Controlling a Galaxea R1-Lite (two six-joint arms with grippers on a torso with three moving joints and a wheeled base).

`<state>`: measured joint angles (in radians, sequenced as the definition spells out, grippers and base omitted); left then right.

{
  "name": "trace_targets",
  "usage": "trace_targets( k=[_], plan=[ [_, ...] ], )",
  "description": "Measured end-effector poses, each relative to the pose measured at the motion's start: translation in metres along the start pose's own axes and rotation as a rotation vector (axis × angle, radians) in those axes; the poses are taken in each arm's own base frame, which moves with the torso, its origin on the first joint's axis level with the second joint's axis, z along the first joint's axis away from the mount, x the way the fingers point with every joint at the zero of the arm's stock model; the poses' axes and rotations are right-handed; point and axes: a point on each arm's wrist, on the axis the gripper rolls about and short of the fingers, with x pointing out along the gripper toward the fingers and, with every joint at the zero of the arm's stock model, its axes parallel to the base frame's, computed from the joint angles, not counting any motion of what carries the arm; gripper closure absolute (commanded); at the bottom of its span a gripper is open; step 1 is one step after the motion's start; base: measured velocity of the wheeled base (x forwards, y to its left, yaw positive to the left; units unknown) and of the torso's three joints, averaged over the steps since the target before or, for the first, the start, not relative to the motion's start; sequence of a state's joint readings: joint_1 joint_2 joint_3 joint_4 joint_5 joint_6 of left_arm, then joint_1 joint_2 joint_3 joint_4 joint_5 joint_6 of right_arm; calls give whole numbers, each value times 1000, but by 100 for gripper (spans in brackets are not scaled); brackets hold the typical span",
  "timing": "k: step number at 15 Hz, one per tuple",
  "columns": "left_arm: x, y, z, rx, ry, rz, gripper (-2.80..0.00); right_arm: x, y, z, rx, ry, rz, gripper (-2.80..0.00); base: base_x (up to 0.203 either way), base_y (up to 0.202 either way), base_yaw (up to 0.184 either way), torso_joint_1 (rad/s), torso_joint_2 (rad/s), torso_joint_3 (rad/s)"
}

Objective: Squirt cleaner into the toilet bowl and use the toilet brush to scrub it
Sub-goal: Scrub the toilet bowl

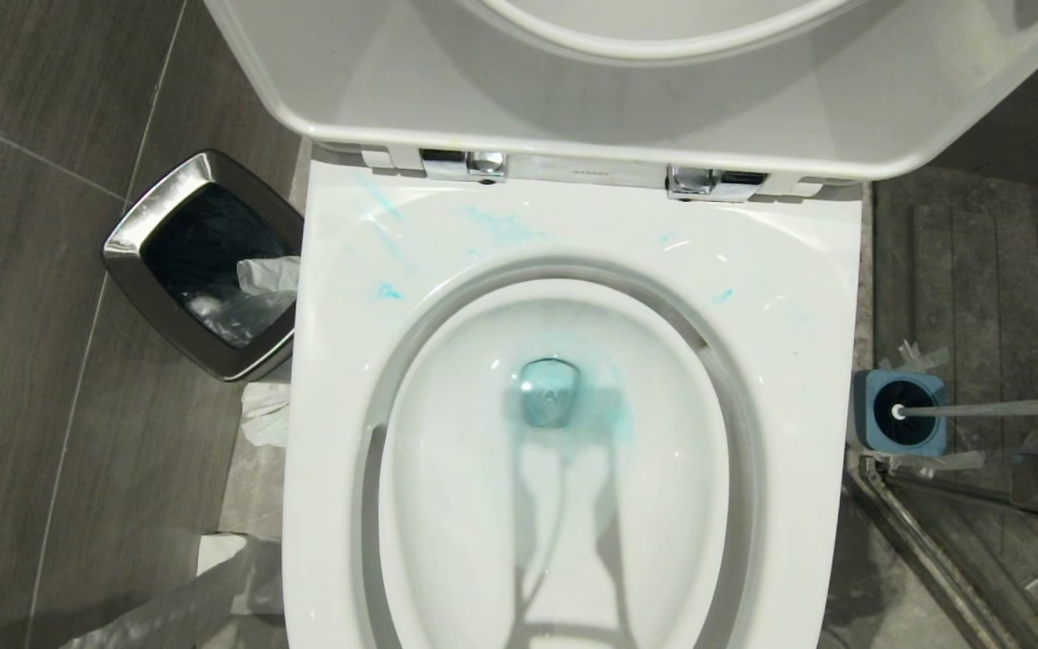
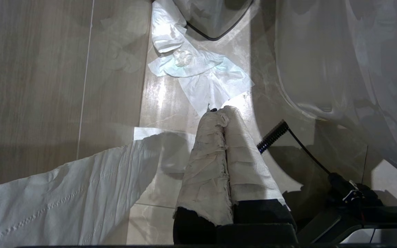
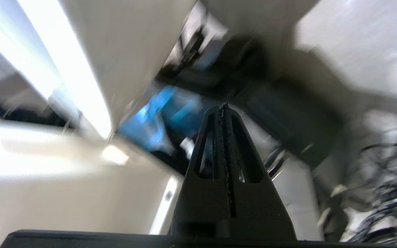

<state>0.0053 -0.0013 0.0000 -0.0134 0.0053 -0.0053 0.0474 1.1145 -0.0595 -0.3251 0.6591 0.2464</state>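
Toilet bowl [image 1: 564, 469] fills centre frame of the head view, lid up; cleaner [image 1: 564, 406] pools turquoise around the drain, smears on upper rim. Toilet brush [image 1: 978, 410] stands in its blue holder [image 1: 870, 424], right edge, handle slanting out of frame. Right gripper [image 3: 224, 110]: jaws pressed together, empty, blurred holder beyond the tips. Left gripper [image 2: 224, 112]: paper-wrapped jaws together, over floor tile beside tissue [image 2: 202, 69]. Bin [image 1: 204, 261] upper left, touching bowl edge.

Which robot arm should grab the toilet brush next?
Probably the right. The toilet brush stands in its holder on the robot's right, and the right gripper, shut and empty, points that way. The left gripper hangs by floor tissue.
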Motion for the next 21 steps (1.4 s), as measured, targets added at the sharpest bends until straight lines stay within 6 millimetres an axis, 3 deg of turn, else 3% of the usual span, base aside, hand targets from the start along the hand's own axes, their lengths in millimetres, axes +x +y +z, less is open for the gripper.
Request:
trace_targets(
  k=[9,14,17,21],
  plan=[
    [0,0,0,0,1,0,0,19,-9,37,-21,-104,-126,0,0,0,0,0,0,0],
    [0,0,0,0,0,1,0,20,-15,32,4,-135,-275,0,0,0,0,0,0,0],
    [0,0,0,0,0,0,0,14,-17,18,-20,-166,-367,0,0,0,0,0,0,0],
    [0,0,0,-1,0,1,0,9,-17,22,-74,-293,-529,0,0,0,0,0,0,0]
  ],
)
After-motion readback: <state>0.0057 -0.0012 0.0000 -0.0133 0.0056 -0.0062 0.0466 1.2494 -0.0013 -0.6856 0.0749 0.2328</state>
